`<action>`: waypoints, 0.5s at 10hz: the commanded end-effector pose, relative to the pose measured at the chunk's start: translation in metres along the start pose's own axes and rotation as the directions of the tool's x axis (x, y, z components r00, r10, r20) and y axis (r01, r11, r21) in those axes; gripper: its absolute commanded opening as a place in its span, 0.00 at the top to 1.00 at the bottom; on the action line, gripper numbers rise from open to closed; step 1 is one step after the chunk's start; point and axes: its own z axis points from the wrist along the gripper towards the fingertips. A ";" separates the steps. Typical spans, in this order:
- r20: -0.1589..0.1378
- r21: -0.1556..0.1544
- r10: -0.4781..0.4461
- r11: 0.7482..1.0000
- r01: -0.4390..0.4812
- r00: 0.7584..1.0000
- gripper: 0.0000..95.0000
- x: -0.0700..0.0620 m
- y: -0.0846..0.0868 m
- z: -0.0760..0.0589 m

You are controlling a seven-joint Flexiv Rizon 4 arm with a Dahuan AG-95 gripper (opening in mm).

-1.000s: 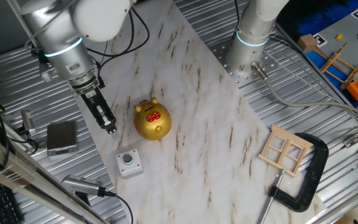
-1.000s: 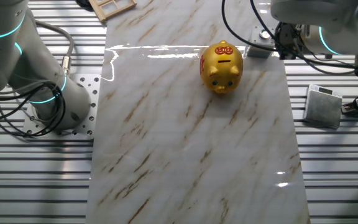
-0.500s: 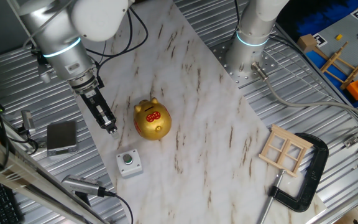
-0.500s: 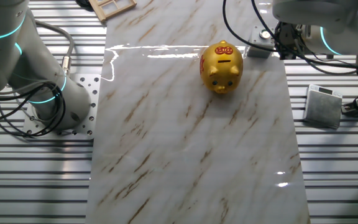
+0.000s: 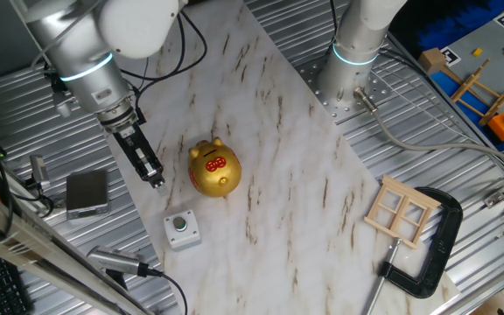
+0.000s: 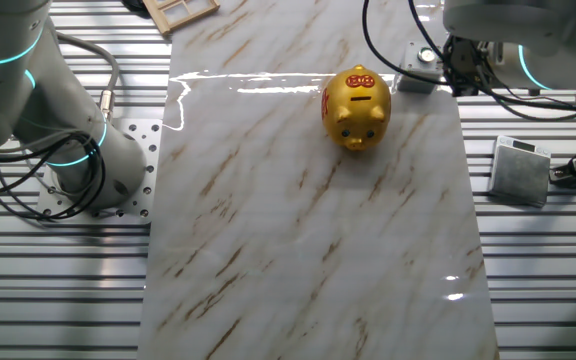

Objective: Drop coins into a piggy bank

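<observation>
The piggy bank (image 5: 213, 169) is a shiny gold pig with red markings and a dark slot on its back, standing on the marble board (image 5: 296, 192). In the other fixed view the piggy bank (image 6: 356, 107) sits in the upper part of the picture. My gripper (image 5: 157, 181) points down just left of the pig, its tips well above the board's left edge. Its black fingers (image 5: 143, 157) look pressed together, shut. No coins show anywhere, and I cannot make out anything between the fingertips. In the other fixed view only the arm's wrist (image 6: 463, 62) shows.
A small grey box with a green button (image 5: 182, 229) lies in front of the pig. A small digital scale (image 5: 87, 192) rests on the ribbed table to the left. A wooden window frame (image 5: 401, 210) and a black clamp (image 5: 431, 254) lie at the right. A second arm's base (image 5: 350, 61) stands behind.
In the other fixed view the arm's wrist has shifted a few pixels to the right. The pig and the rest have not moved.
</observation>
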 end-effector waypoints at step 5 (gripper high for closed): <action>0.002 -0.003 -0.003 1.000 0.003 1.000 1.00 -0.009 0.001 0.024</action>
